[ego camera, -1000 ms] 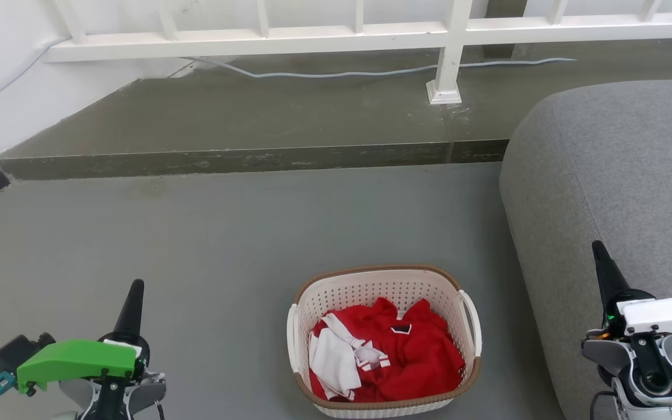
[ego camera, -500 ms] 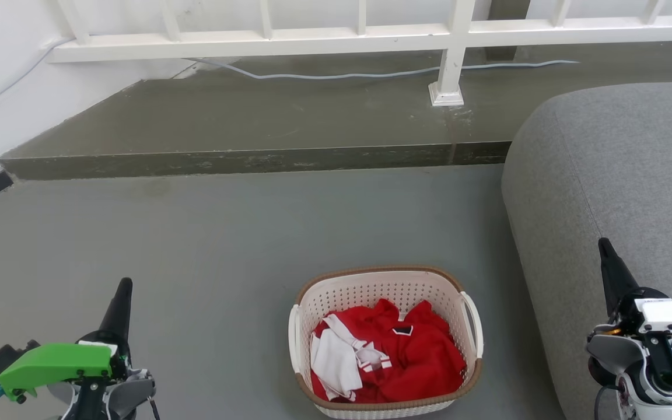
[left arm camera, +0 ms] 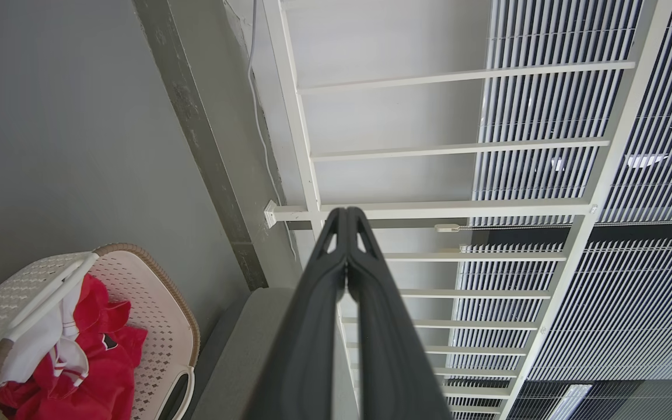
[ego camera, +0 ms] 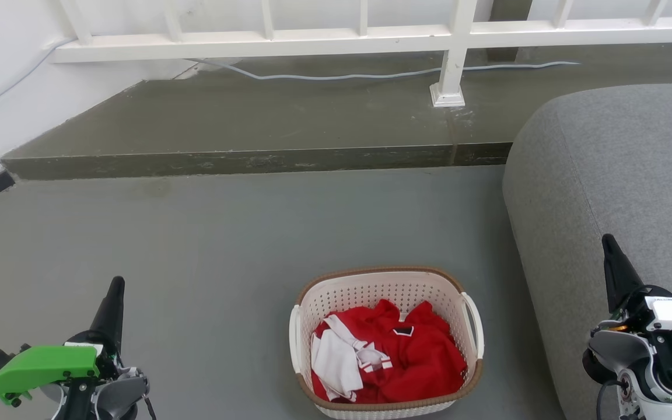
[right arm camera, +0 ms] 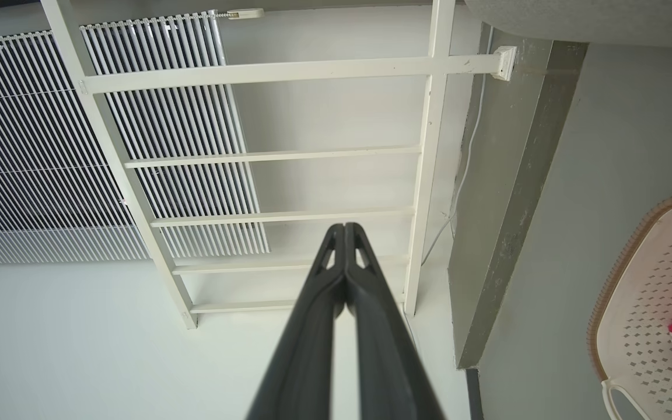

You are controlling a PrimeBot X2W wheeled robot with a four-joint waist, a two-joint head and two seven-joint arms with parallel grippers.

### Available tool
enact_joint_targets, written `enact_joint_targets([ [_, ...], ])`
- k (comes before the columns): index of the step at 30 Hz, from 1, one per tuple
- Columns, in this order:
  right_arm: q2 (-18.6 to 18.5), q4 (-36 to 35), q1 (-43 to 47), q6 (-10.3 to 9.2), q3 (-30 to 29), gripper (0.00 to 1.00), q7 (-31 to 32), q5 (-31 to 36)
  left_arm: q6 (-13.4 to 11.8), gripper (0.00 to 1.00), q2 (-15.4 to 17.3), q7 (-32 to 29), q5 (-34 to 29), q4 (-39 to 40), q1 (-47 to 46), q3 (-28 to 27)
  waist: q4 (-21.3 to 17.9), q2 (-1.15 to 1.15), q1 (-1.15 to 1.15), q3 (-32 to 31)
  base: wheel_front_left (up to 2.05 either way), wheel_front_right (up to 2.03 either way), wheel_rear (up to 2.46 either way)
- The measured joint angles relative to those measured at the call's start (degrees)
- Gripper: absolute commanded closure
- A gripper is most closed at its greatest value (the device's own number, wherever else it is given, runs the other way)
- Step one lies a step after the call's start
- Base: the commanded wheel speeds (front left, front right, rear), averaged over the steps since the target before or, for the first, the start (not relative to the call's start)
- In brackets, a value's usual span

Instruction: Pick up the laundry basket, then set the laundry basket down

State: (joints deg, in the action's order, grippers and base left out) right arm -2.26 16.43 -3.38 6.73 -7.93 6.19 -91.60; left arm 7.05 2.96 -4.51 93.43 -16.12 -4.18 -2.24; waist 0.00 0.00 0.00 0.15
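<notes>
The laundry basket (ego camera: 365,294) is standing upright on the grey floor (ego camera: 225,245), just beside the grey sofa (ego camera: 616,175). It is sitting between the two arms and well apart from both. It is holding a red garment (ego camera: 417,356) and a white garment (ego camera: 333,361), heaped loosely below the brown rim (ego camera: 380,270).

The left gripper (ego camera: 116,286) is hovering off to the robot's left with its fingers pressed together on nothing. The right gripper (ego camera: 610,248) is doing likewise in front of the sofa. This arrangement is fitting either a basket awaiting a lift or one already put back down.

Judgement on handling: the perforated plastic shell is looking stiff yet light, and the cloth is adding little weight. The smooth walls are likely offering poor purchase. The two white side handles, the left handle (ego camera: 294,338) and the right handle (ego camera: 475,326), are presenting the soundest holds. Taking one per gripper should be keeping the load level.
</notes>
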Motion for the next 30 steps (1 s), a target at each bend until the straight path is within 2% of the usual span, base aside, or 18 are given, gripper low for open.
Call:
enact_joint_targets([
  [30, 0.0, -0.1, 0.0, 0.08, 0.0, 1.0, 0.0, 0.0, 0.0, 1.0, 0.0, 0.0, 0.0, 0.1, 0.0, -0.2, 0.0, 0.0, 0.0, 0.0, 0.0, 0.0, 0.0],
])
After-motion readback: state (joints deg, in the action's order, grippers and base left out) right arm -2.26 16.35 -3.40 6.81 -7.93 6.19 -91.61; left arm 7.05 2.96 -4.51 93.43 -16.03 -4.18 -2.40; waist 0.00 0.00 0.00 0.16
